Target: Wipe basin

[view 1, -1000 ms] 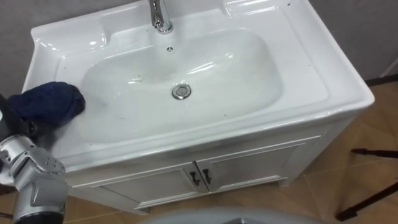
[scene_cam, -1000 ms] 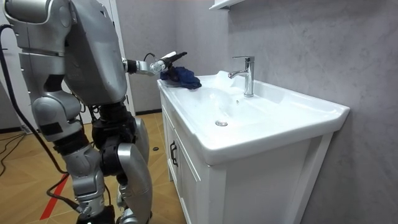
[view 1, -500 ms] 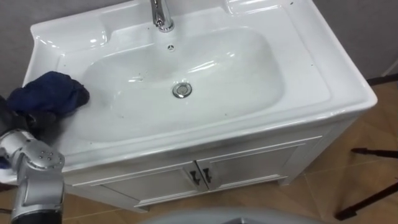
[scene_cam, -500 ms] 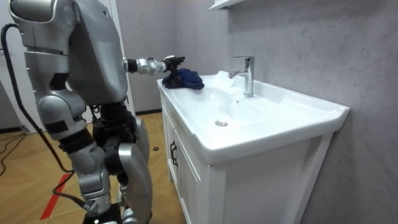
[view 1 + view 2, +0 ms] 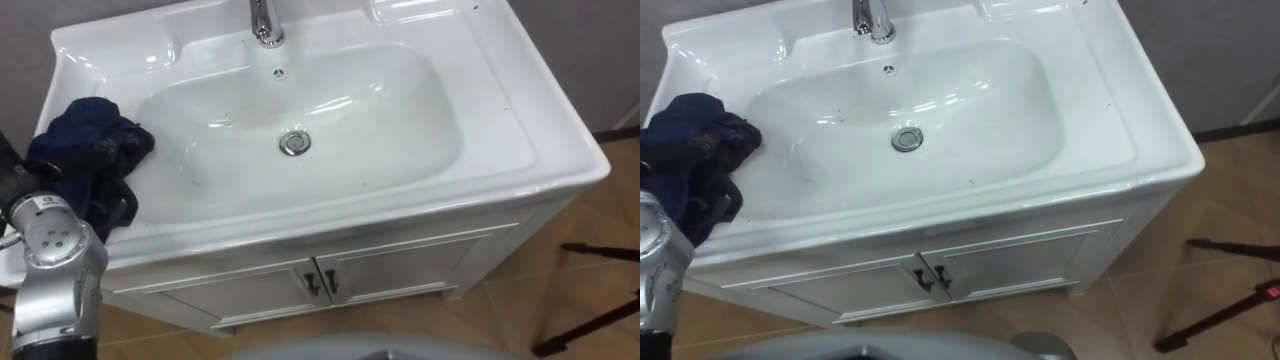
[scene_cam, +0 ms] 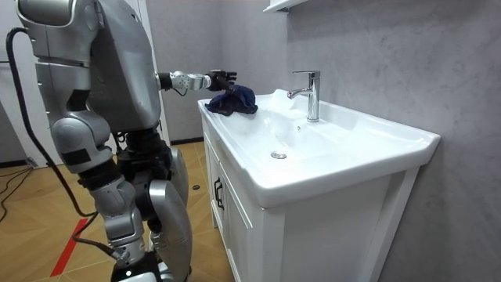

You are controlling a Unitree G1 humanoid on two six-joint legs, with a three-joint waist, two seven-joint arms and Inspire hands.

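Grey plastered wall behind, wood floor (image 5: 560,300) below. A white basin (image 5: 500,120) sat on a white cabinet (image 5: 400,265) with two small doors. The robot stood at the basin's left end, on the room view's left, with its left arm stretched out over the rim.

The left robot hand (image 5: 108,190) was at the flat rim to the left of the bowl, dark fingers open over a dark blue cloth (image 5: 85,130) and not gripping it. The cloth lay crumpled on that left rim, its edge just at the lip of the bowl, well apart from the drain (image 5: 293,143) in the bowl's middle.

A chrome tap (image 5: 263,22) stood upright at the back centre. The bowl was glossy, with a few small dark specks on its slopes and rim
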